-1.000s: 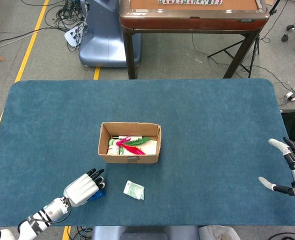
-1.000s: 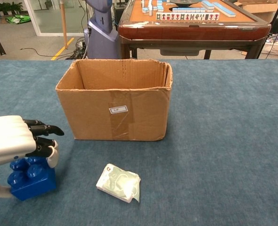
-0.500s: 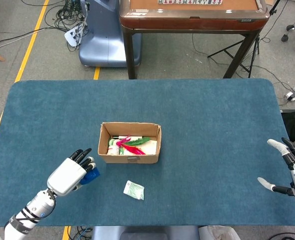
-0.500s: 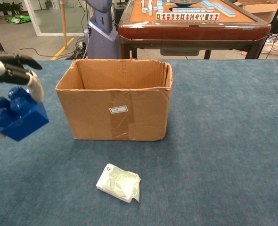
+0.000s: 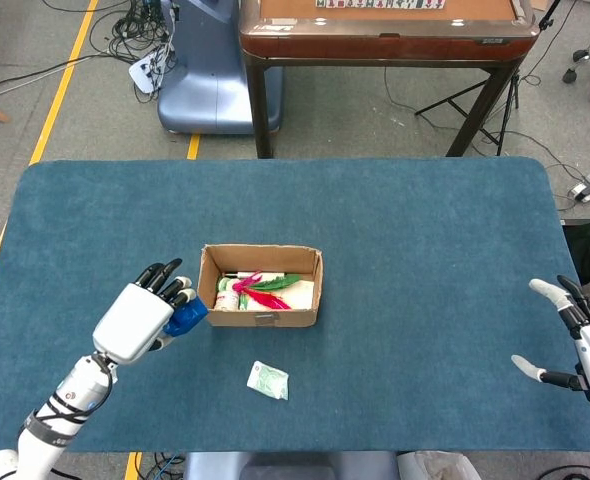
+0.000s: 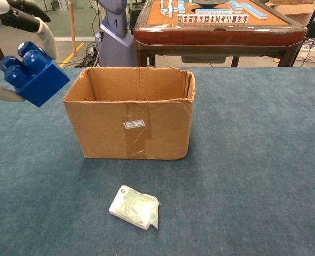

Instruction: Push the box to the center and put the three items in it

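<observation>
The left hand has risen, gripping the blue toy brick just left of the cardboard box. The packet stays on the table; right hand spread, empty.

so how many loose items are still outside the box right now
2. The blue block is held up by the left hand, just left of the box. The small green-and-white packet lies on the table in front of the box.
</observation>
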